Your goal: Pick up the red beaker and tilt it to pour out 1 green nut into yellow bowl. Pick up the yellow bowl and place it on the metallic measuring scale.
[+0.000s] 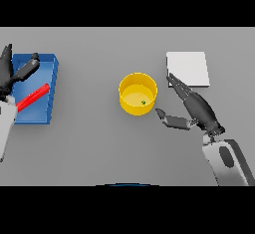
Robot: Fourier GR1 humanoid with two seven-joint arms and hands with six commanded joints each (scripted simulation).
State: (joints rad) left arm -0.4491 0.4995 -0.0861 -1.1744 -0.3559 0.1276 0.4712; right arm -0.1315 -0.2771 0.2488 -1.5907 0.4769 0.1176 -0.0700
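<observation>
On the grey table (89,148), the yellow bowl (138,94) sits at centre with a green nut (143,102) inside. The right robot hand (196,109), at its 4 o'clock, is spread and just beside it. The scale (188,68) lies at the bowl's 2 o'clock. At 9 o'clock, the left robot hand (11,73) is spread above a blue tray (50,86) holding the red beaker (33,97).

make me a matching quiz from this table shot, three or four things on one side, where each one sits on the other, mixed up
Things:
1. green nut
2. red beaker
3. measuring scale
4. right hand

Places:
A. lying in the blue tray, at the left
B. far right of the table, nothing on it
C. inside the yellow bowl
D. open, just right of the bowl

Pairs: 1-C, 2-A, 3-B, 4-D
</observation>
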